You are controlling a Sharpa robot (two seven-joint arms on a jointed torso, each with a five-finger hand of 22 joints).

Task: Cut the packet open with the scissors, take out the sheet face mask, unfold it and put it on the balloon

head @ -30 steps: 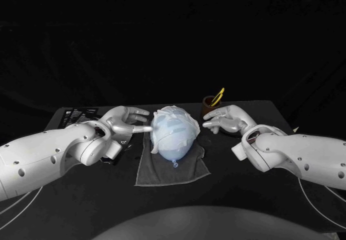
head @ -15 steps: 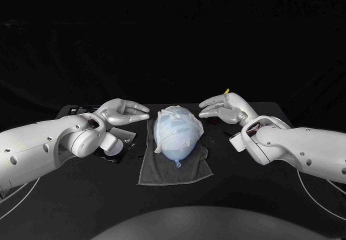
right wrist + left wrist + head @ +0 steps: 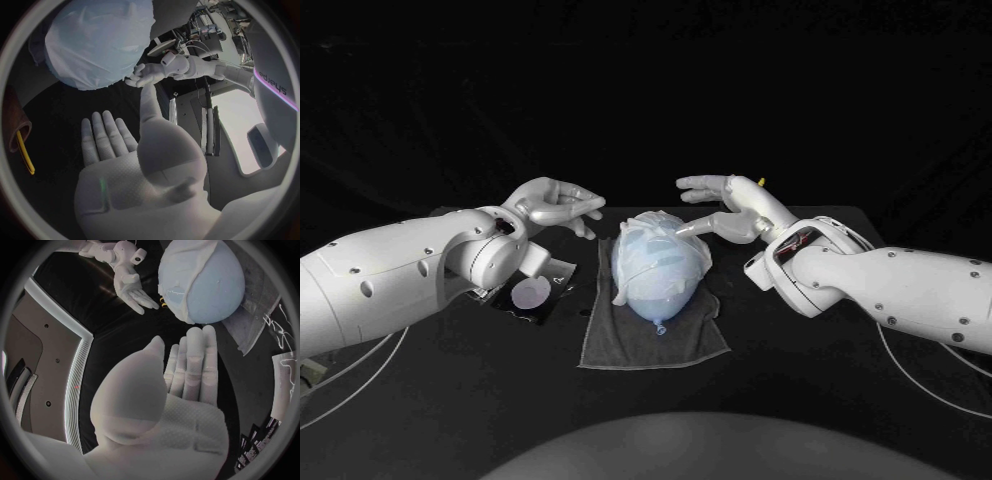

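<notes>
The job looks nearly finished: the mask (image 3: 643, 240) is out, unfolded and draped over the balloon (image 3: 661, 285), which lies on a grey towel (image 3: 653, 342) on the surface (image 3: 790, 380), between the two hands and a little below them. The scissors (image 3: 26, 150) stand put away in a brown cup (image 3: 12, 122), off to the outer side of the right hand (image 3: 730, 205). The cutting and taking out therefore seem done. What may be left, as I judge it, is only smoothing the sheet down, since it sits in folds and wrinkles on the side facing the left hand (image 3: 553, 207), and part of the balloon's pale blue skin is bare. Both hands are released and hold nothing. The wrist views show each palm flat with the fingers stretched out toward the balloon. One finger of the right hand reaches down close to the top of the mask, but I cannot tell whether it touches. How well the mask's openings sit is hard to make out, and so is its far edge. A pale round thing (image 3: 531, 293) lies under the left wrist, partly covered by the arm; what it is I cannot tell
</notes>
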